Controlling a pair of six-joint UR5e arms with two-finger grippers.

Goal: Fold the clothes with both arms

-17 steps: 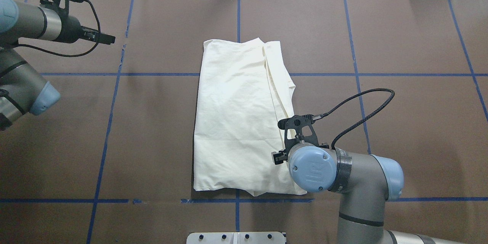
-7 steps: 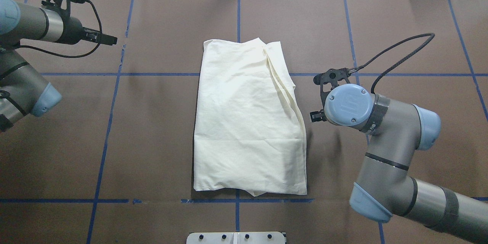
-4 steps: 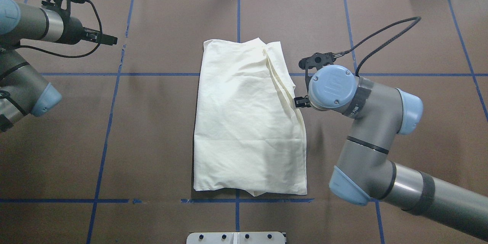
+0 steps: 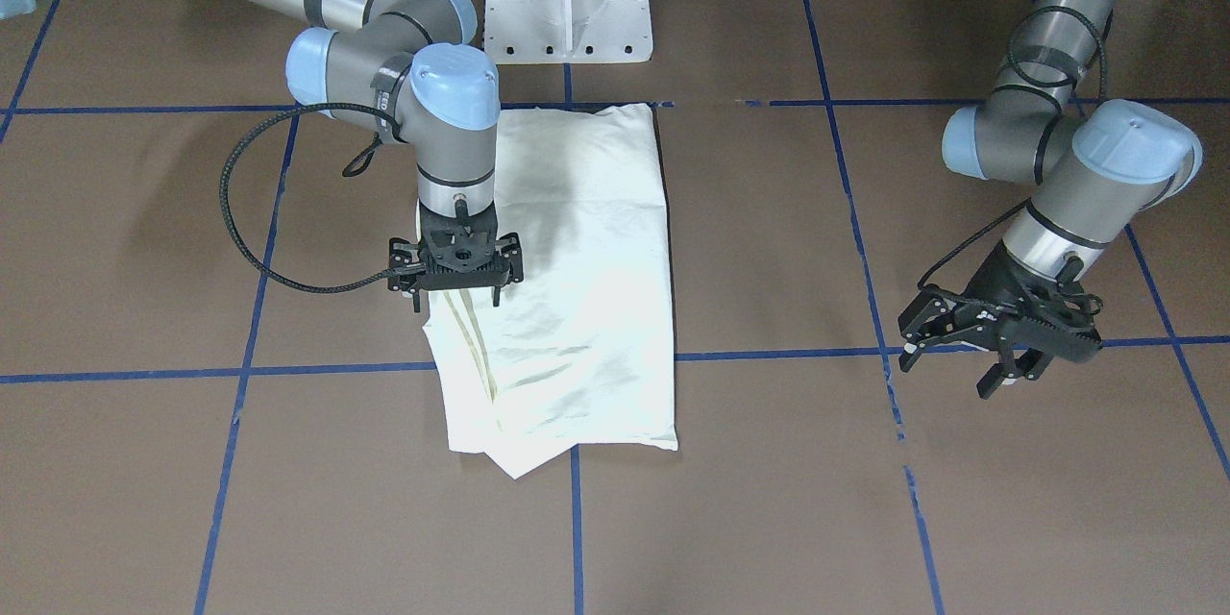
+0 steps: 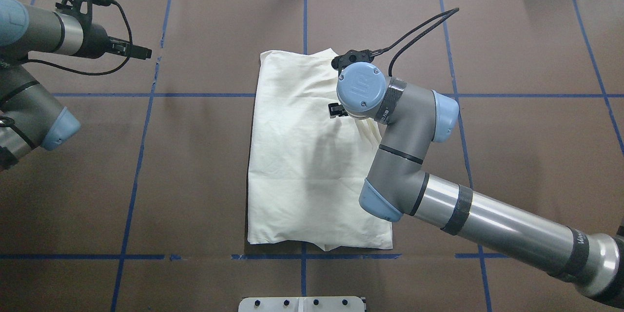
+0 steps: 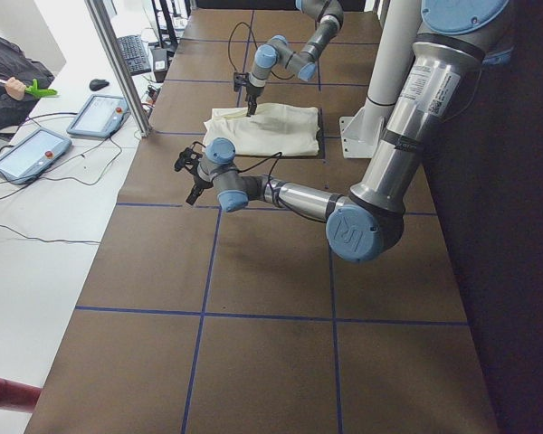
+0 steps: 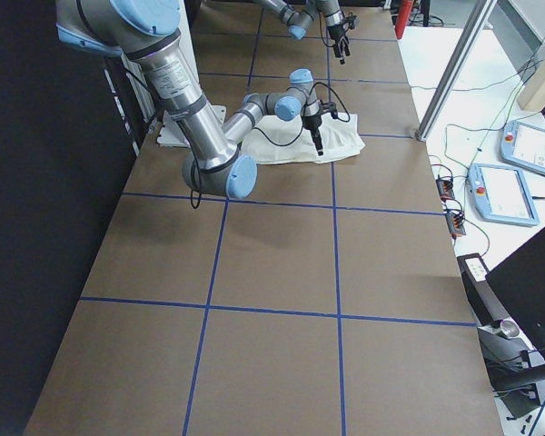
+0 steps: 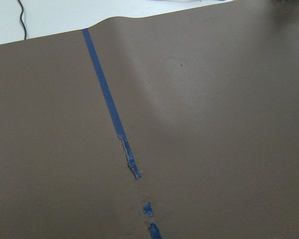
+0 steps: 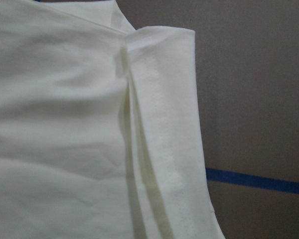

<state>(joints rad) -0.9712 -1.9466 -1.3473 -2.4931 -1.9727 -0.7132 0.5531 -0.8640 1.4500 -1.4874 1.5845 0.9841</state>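
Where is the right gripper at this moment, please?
In the front-facing view, the right gripper is left of centre, pointing down over the layered edge of the shirt on the robot's right side, toward the end farther from the white pedestal.

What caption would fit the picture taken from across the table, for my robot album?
Right claw open over the folded cream shirt near its edge, left claw open, off to the side.

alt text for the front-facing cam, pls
A folded cream shirt lies on a brown table gridded with blue tape. The right gripper points down, jaws open, over the shirt's layered edge on the image's left. The left gripper, also open, hangs over bare table well to the image's right.
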